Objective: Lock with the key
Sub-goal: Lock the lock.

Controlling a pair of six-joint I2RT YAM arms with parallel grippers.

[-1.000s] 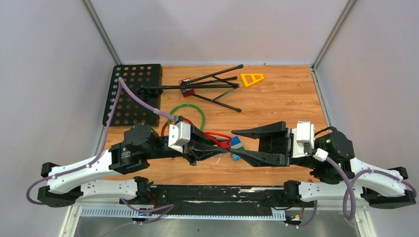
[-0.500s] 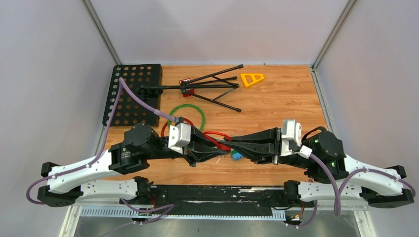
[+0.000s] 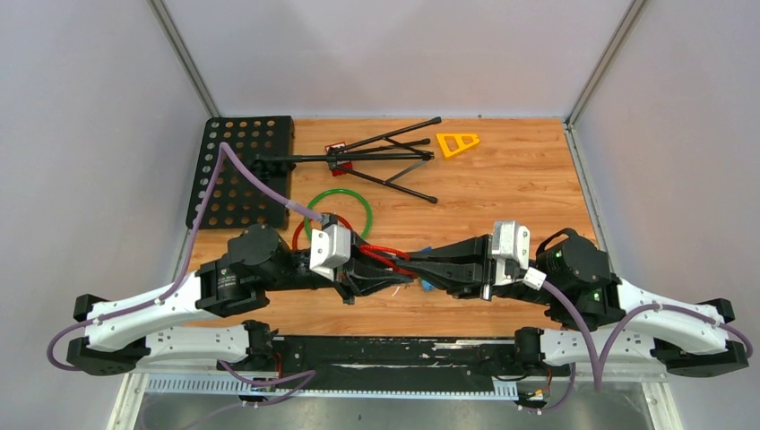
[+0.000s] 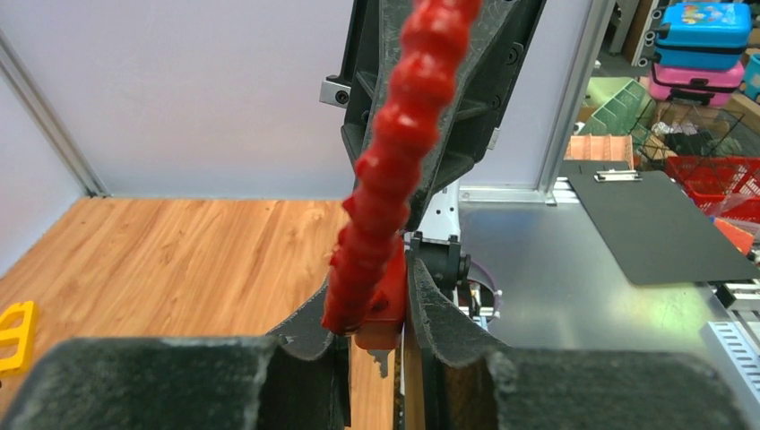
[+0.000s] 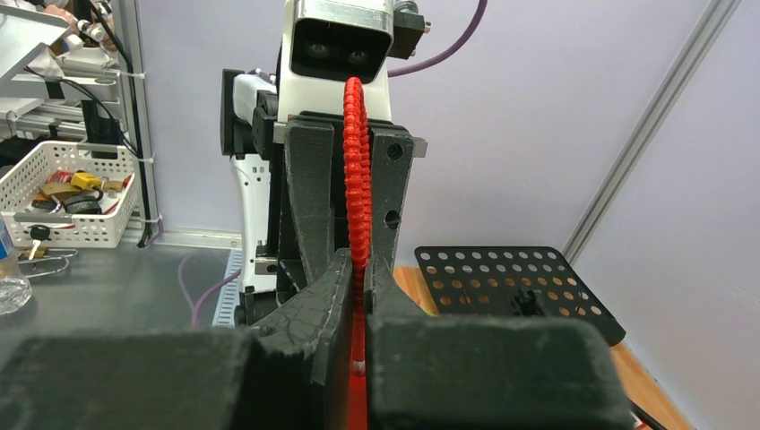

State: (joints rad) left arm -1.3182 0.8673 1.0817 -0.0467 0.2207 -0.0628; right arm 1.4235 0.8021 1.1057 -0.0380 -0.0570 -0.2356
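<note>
A red ribbed cable lock (image 3: 387, 252) hangs between my two grippers above the table's middle. My left gripper (image 3: 392, 270) is shut on the red lock body (image 4: 384, 303), and the cable (image 4: 394, 152) rises from it. A small grey jagged piece (image 4: 385, 358) pokes out below the body; I cannot tell whether it is the key. My right gripper (image 3: 421, 267) faces the left one and is shut on the cable (image 5: 357, 179), whose metal tip (image 5: 358, 365) shows between its fingers. A small blue piece (image 3: 427, 285) lies under the grippers, mostly hidden.
A black perforated plate (image 3: 240, 170) sits at the back left, with a folded black stand (image 3: 363, 161) beside it. A yellow triangle (image 3: 457, 143) lies at the back. A green ring (image 3: 351, 199) and a red ring (image 3: 298, 235) lie behind the left gripper.
My right gripper has moved left to the lock and gone from partly open to shut on the cable. The left gripper has kept its hold and shifted slightly.
</note>
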